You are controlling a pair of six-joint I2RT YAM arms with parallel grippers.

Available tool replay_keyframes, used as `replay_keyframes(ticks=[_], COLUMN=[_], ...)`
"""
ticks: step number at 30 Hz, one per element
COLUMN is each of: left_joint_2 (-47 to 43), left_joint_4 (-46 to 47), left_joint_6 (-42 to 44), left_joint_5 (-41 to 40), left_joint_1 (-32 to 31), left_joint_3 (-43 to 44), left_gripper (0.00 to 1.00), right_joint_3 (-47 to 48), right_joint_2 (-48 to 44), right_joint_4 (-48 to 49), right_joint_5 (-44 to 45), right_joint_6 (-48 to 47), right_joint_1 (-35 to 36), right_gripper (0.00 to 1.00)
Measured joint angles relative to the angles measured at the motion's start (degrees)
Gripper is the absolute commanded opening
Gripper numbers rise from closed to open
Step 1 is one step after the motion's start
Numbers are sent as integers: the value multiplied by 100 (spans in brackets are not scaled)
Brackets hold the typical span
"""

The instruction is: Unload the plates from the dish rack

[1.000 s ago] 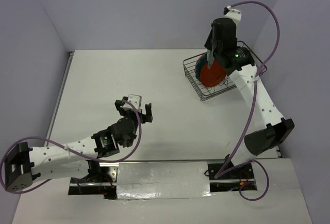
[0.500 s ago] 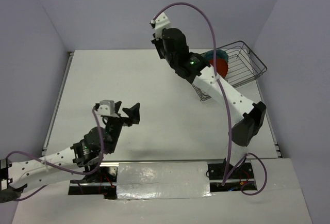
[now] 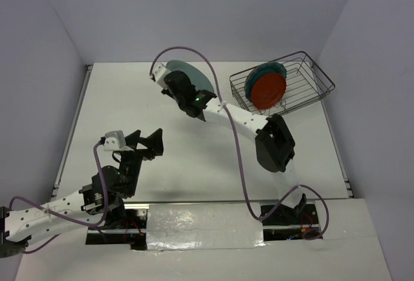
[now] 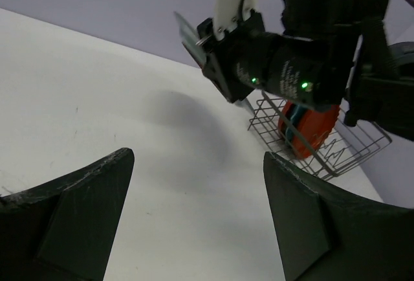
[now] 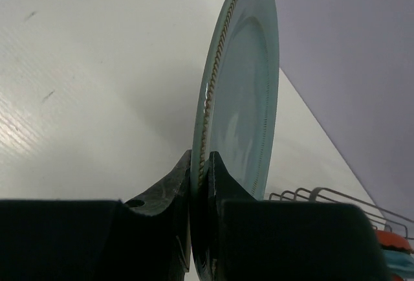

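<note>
My right end effector [image 5: 199, 166] pinches the pale plate [image 5: 242, 100] by its rim, on edge above the bench [image 3: 123, 100], well clear of the rack [image 3: 318, 77] holding the red plate [image 3: 268, 90]. My left end effector [image 4: 197, 161] hangs open, idle.

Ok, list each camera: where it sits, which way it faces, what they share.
Top external: fixed above and behind the arms, looking down at the white table; both arms show, left hand open.
Left wrist: on the left arm, facing across the table at the right arm; its own two dark fingers show.
Right wrist: looks along the right hand, shut on the pale grey-green round plate, seen edge-on.
Shared: all three show the dark wire dish rack and its red-orange round plate.
</note>
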Motion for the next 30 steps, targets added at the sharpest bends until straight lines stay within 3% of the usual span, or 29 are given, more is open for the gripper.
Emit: replay_keyframes(ticks=[16, 24, 30], left_joint_2=[-68, -20, -2], left_joint_4=[-50, -52, -39], left_joint_6=[0, 4, 7], left_joint_5=[-334, -400, -402], left_joint_1=[-33, -33, -37], left_joint_3=[2, 2, 2], left_gripper=[94, 94, 94], right_joint_3=[-1189, -1071, -680], right_joint_2=[1093, 1969, 2131], right_joint_4=[1338, 1974, 1751], right_joint_5=[1379, 2253, 2385], right_joint_6=[-769, -1300, -1123], right_joint_1=[426, 636, 678], right_gripper=[0, 0, 0])
